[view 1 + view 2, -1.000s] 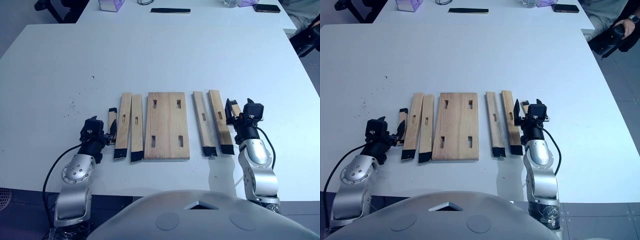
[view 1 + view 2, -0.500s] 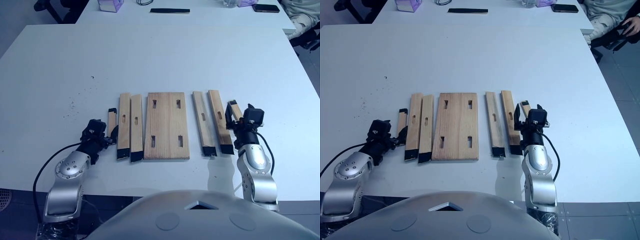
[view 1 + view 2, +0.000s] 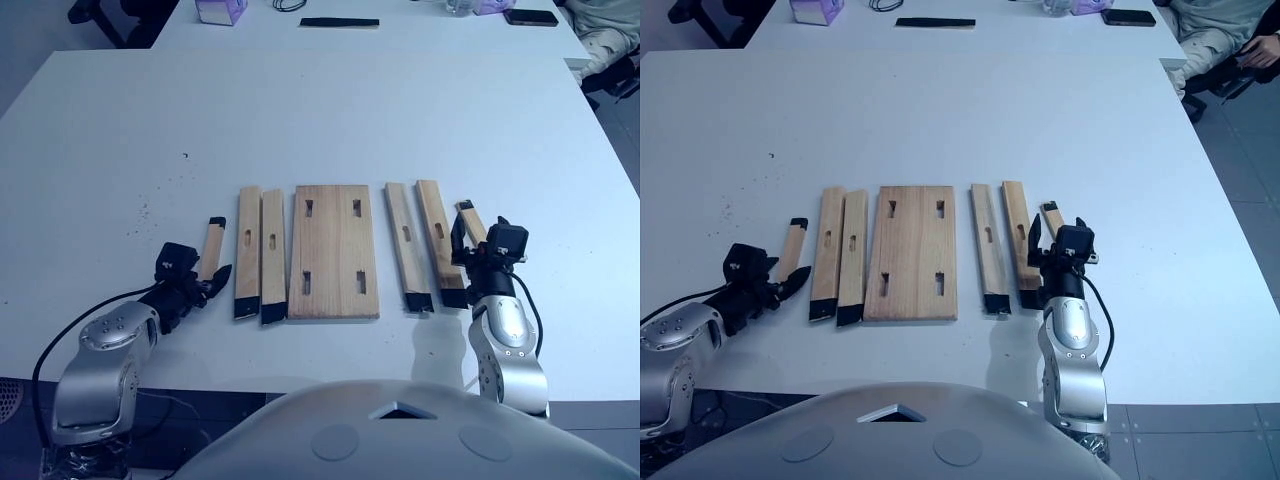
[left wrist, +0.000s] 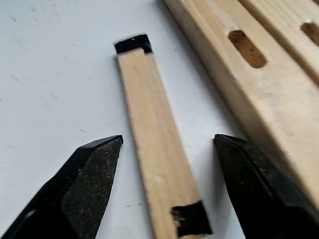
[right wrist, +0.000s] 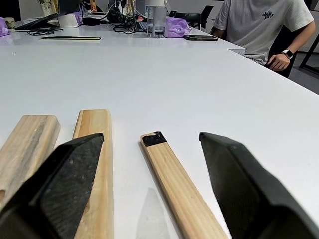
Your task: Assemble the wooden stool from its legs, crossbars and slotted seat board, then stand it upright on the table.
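Seven wooden pieces flat on the white bench (image 3: pixel 320 120), none joined; one slotted seat board (image 3: pixel 333 251) in the middle, four slots cut in it; four legs, each black at the near end: outer left leg (image 3: pixel 247 250) and inner left leg (image 3: pixel 272 255) side by side just left of the board, inner right leg (image 3: pixel 407 245) and outer right leg (image 3: pixel 439 241) just right of it; two short crossbars, left crossbar (image 3: pixel 210 250) outermost on the left, right crossbar (image 3: pixel 470 222) outermost on the right.

Against a second ago: left gripper lower and turned, still at the near end of the left crossbar, now slightly slanted; right arm almost still, its gripper staying by the right crossbar; seat board and legs unmoved.

Left gripper (image 3: pixel 207 283) low over the bench, forearm angled forward and inward; fingers (image 4: pixel 94 174) spread wide either side of the left crossbar's near end, gripping nothing; right gripper (image 3: pixel 478 240) low beside the outer right leg, forearm pointing forward; fingers (image 5: pixel 70 174) equally wide apart, straddling the right crossbar, holding nothing.
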`<state>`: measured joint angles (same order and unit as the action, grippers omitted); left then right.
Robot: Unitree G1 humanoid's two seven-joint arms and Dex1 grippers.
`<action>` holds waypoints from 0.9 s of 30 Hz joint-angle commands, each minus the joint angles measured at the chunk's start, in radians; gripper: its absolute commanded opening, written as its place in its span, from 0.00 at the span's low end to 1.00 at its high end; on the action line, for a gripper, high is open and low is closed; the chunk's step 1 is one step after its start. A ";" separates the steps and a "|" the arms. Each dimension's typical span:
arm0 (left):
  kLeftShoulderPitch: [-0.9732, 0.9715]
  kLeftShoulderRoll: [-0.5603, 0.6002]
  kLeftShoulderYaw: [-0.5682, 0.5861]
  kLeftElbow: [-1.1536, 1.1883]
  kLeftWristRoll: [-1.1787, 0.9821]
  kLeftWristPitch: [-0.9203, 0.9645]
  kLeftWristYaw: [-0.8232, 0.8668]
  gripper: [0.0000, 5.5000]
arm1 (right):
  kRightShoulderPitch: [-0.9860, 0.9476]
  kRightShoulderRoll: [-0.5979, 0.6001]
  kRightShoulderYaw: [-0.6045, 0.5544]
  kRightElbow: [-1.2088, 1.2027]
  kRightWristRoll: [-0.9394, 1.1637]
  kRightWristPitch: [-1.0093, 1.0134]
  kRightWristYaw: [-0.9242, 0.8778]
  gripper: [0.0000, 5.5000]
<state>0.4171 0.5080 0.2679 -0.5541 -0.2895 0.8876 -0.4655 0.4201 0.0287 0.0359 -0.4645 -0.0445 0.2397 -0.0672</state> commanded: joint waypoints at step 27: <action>-0.438 -0.116 0.130 -0.103 -0.401 -0.182 -0.001 0.24 | -0.401 -0.250 -0.267 -0.221 0.646 0.339 0.318 0.65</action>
<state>0.0053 0.3871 0.4060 -0.5765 -0.5416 0.6871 -0.3824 0.1061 -0.1579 -0.1950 -0.6396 0.3806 0.4512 0.1769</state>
